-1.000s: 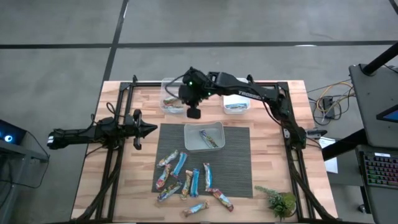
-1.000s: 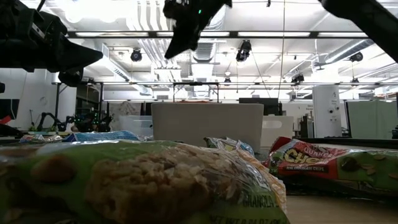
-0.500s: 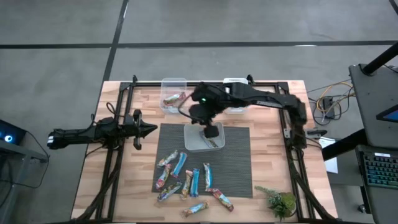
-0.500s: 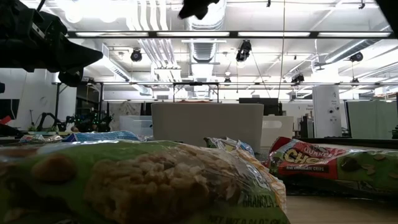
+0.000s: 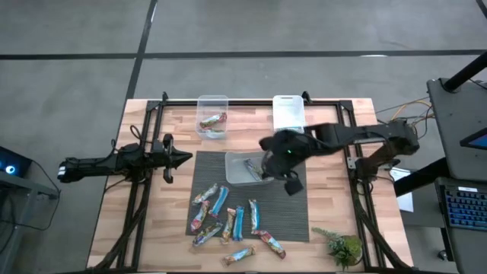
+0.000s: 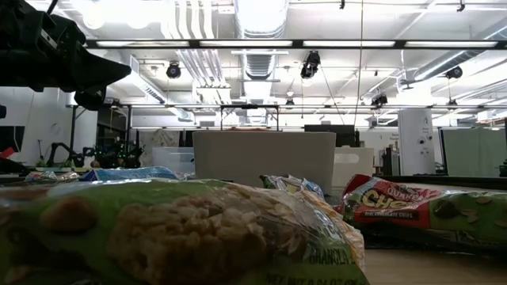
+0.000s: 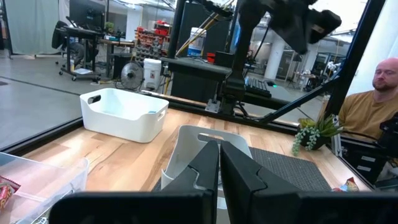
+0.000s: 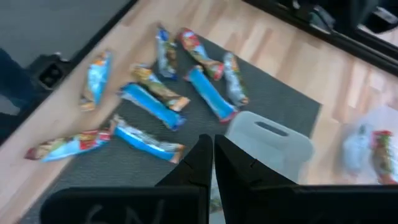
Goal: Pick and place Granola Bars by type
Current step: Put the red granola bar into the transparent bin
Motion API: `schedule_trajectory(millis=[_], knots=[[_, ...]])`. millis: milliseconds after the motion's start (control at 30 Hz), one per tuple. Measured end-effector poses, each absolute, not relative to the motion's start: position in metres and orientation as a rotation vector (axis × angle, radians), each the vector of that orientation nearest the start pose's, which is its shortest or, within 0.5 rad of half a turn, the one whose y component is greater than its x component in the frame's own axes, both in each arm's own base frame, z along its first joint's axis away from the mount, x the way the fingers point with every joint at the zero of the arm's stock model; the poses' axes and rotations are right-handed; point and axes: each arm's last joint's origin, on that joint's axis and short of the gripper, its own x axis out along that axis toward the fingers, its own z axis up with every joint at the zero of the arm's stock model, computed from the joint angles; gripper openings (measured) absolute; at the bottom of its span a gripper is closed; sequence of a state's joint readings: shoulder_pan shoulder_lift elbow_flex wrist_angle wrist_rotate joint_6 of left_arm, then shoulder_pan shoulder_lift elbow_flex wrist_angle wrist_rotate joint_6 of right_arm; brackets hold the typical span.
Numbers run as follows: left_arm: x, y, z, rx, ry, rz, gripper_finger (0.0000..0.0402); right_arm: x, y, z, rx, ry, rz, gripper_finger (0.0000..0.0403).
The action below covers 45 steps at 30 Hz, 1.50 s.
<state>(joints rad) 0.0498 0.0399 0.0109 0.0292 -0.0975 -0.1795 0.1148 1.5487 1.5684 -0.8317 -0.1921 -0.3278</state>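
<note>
Blue and red Granola Bars [image 5: 232, 223] await near the mat's front edge; my right gripper [image 5: 290, 185], jaws closed and empty, must descend, opening.

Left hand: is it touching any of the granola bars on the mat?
Apart. The high view shows the left hand shut beyond the mat's left edge over bare wood, with a clear gap to the nearest granola bars.

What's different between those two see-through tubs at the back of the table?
The left tub holds a red-wrapped granola bar; the right tub holds a blue-wrapped one, partly hidden by the arm. The left tub lets the wood show through, while the right tub looks whiter. The right tub stands just behind the right gripper; the left tub has no arm near it. Both are rectangular and sit on bare wood behind the mat.
</note>
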Motion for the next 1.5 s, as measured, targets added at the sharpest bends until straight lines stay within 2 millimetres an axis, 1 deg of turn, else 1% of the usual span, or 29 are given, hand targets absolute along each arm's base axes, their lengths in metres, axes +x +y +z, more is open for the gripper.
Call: schedule_trajectory(millis=[200, 400, 533, 733, 833, 1133, 1400, 1500], knots=[[0.099, 0.008, 0.167, -0.179, -0.013, 0.147, 0.0, 0.305, 0.071, 0.349, -0.325, 0.703, 0.507, 0.0008], [0.099, 0.008, 0.167, -0.179, -0.013, 0.148, 0.0, 0.3, 0.095, 0.338, -0.309, 0.688, 0.562, 0.0008], [0.099, 0.008, 0.167, -0.179, -0.013, 0.147, 0.0, 0.298, 0.111, 0.332, -0.354, 0.679, 0.619, 0.0008], [0.099, 0.008, 0.167, -0.179, -0.013, 0.147, 0.0, 0.295, 0.129, 0.328, -0.385, 0.683, 0.67, 0.0008], [0.099, 0.008, 0.167, -0.18, -0.013, 0.147, 0.0, 0.291, 0.139, 0.326, -0.454, 0.667, 0.725, 0.0008], [0.099, 0.008, 0.167, -0.179, -0.013, 0.147, 0.0, 0.279, 0.161, 0.321, -0.688, 0.579, 0.88, 0.0008], [0.099, 0.008, 0.167, -0.179, -0.013, 0.147, 0.0, 0.27, 0.175, 0.317, -0.803, 0.527, 0.967, 0.0008], [0.099, 0.008, 0.167, -0.18, -0.014, 0.148, 0.0, 0.268, 0.179, 0.316, -0.809, 0.523, 0.984, 0.0008]])
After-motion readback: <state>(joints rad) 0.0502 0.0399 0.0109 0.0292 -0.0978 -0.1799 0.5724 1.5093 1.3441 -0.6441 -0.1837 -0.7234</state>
